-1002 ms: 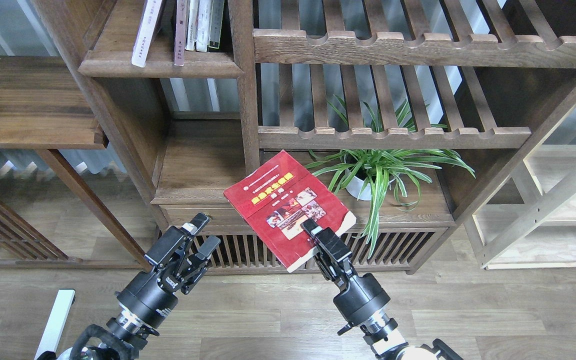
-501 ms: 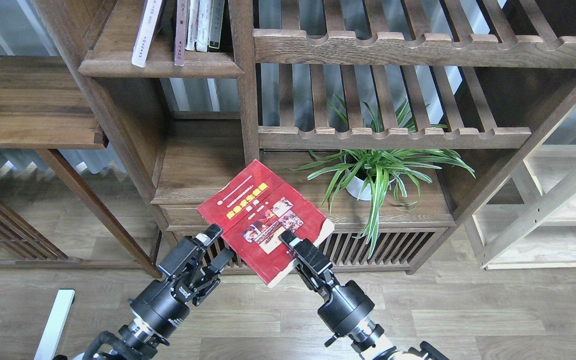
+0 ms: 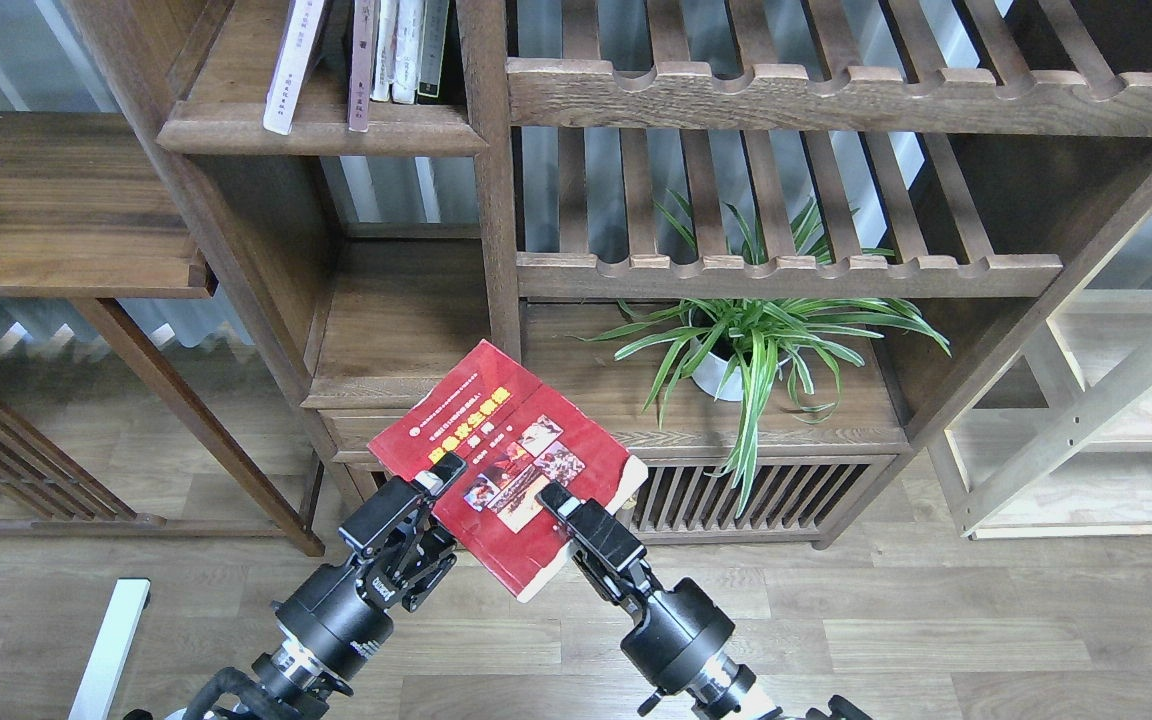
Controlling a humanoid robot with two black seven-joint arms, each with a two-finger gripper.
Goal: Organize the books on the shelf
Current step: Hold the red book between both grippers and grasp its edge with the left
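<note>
The bright red book point(image 3: 496, 450) with a yellow title and photos is held tilted in the air in front of the bookcase. My right gripper point(image 3: 548, 497) is shut on its near right edge. My left gripper point(image 3: 444, 478) is at the book's near left edge, its upper finger point(image 3: 448, 466) lying over the cover, the lower one hidden beneath; the jaws look spread. The dark-brown shelf point(image 3: 401, 330) with a rounded front edge lies bare just behind the book. The maroon and thick white books are out of view.
An upper board point(image 3: 321, 135) carries thin white- and dark-spined books point(image 3: 391, 50). Slatted racks point(image 3: 786, 270) stand to the right above a potted spider plant point(image 3: 746, 340). Pale shelving point(image 3: 1086, 420) is at far right, and a wide dark board point(image 3: 66, 200) at left.
My right gripper has carried the red book toward me and to the left. My left gripper has moved right until its fingers straddle the book's left edge.
</note>
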